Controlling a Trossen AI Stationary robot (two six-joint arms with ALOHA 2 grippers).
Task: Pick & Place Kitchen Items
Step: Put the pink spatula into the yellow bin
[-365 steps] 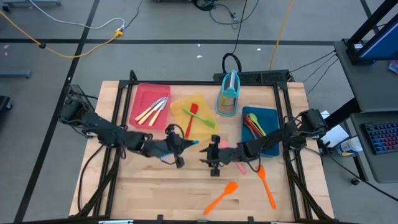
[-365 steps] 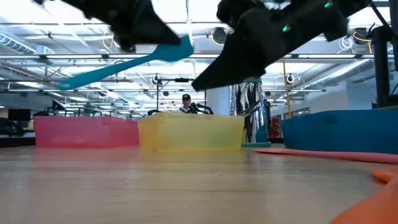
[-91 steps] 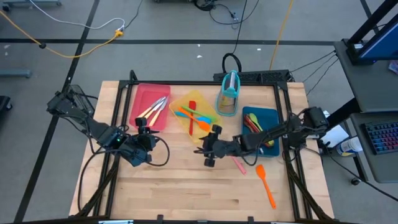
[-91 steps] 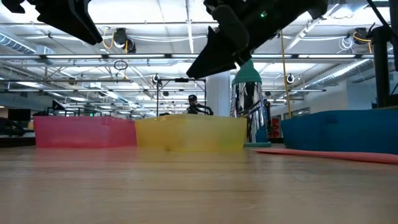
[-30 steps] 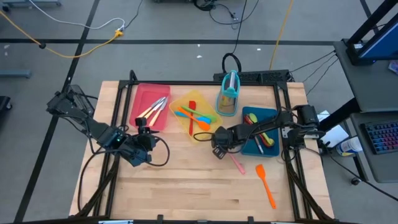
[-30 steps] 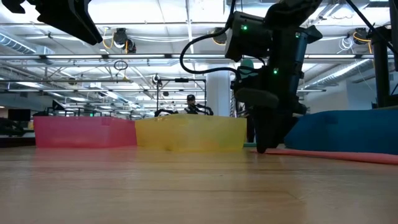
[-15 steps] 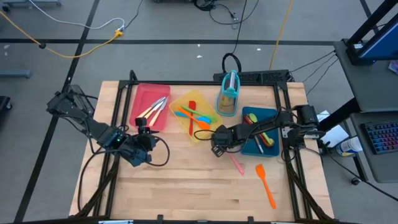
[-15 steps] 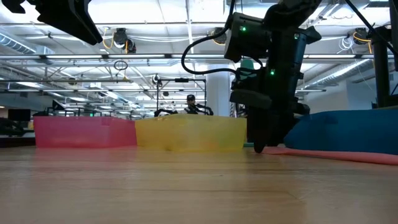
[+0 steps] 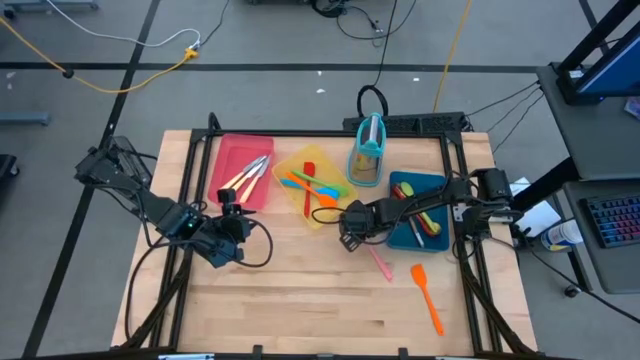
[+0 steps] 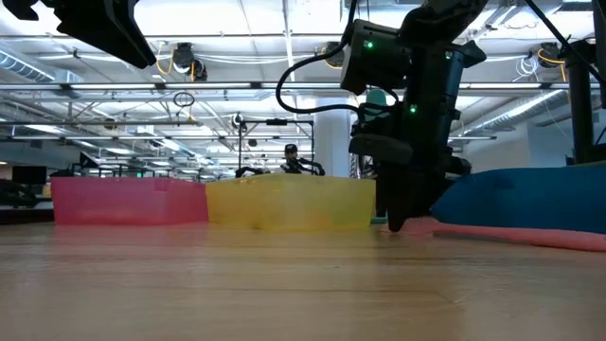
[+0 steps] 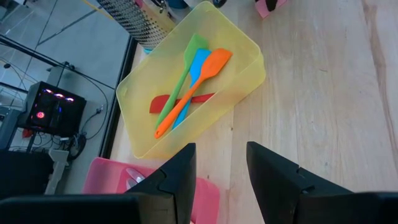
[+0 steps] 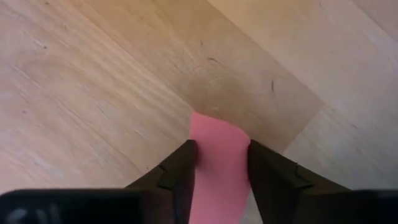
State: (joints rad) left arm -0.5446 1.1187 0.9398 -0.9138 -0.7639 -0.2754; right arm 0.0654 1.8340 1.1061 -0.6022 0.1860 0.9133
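The pink spatula (image 9: 379, 262) lies mid-table, right of centre. Since a second ago the right gripper (image 12: 219, 163) has settled over its end, fingers now closing on it; lift probably follows. The left gripper (image 11: 219, 167) waits spread near the left edge.

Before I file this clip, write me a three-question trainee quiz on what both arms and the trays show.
1. True or false: the right gripper straddles the pink spatula on the table.
2. Which tray holds the green, blue and orange spatulas? A red tray B yellow tray C blue tray
3. Fill in: the left gripper is ____ and holds nothing.

Key: 1 true; 2 B; 3 open.
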